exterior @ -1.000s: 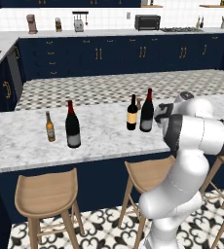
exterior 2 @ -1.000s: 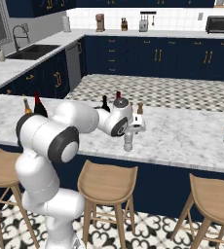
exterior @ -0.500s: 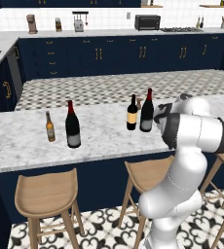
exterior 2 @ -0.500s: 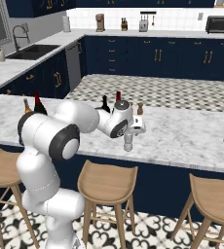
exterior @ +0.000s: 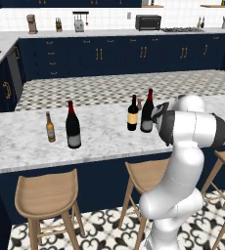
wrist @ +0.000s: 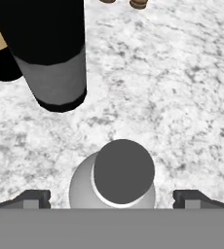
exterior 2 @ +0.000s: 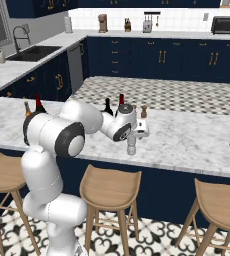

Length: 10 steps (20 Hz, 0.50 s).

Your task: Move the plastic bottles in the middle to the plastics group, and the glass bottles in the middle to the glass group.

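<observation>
Marble counter point(exterior 2: 197, 142) lies bare around the small bottle point(wrist: 112, 181) under the released gripper point(wrist: 112, 199).

Marble-look counter point(wrist: 182, 87) — matt; small bottle point(wrist: 113, 185) pale, seemingly plastic — wine bottle point(wrist: 50, 53) dark, glassy.

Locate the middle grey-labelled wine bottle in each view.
Left base view: grey-labelled wine bottle at centre, just left of the arm.
Right base view: its red top pokes up behind the wrist.
Hand view: upper left, seen from above.
Shared landmark: cream-labelled bottle beside it.
</observation>
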{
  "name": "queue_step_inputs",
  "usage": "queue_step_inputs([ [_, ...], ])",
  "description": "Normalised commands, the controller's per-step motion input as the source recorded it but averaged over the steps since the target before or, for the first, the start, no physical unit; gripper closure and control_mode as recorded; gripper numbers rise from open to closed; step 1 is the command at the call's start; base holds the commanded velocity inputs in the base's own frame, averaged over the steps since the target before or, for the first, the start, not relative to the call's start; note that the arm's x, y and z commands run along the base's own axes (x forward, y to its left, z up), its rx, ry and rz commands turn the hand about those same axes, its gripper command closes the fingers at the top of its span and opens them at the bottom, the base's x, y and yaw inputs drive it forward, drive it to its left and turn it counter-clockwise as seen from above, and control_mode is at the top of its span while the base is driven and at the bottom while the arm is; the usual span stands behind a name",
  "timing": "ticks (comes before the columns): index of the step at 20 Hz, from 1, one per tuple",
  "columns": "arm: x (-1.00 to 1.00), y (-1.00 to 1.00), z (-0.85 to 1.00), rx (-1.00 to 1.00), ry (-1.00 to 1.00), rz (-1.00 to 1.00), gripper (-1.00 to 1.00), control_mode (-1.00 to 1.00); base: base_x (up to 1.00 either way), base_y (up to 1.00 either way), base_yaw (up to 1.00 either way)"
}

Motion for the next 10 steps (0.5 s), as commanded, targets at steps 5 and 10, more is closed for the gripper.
queue_step_inputs([
  [5, 0.00, 0.00, 0.00, 0.00, 0.00, 0.00, 1.00, -1.00, 0.00, 0.00, 0.00],
  [10, -0.08, -0.01, 0.00, 0.00, 0.00, 0.00, 1.00, -1.00, 0.00, 0.00, 0.00],
])
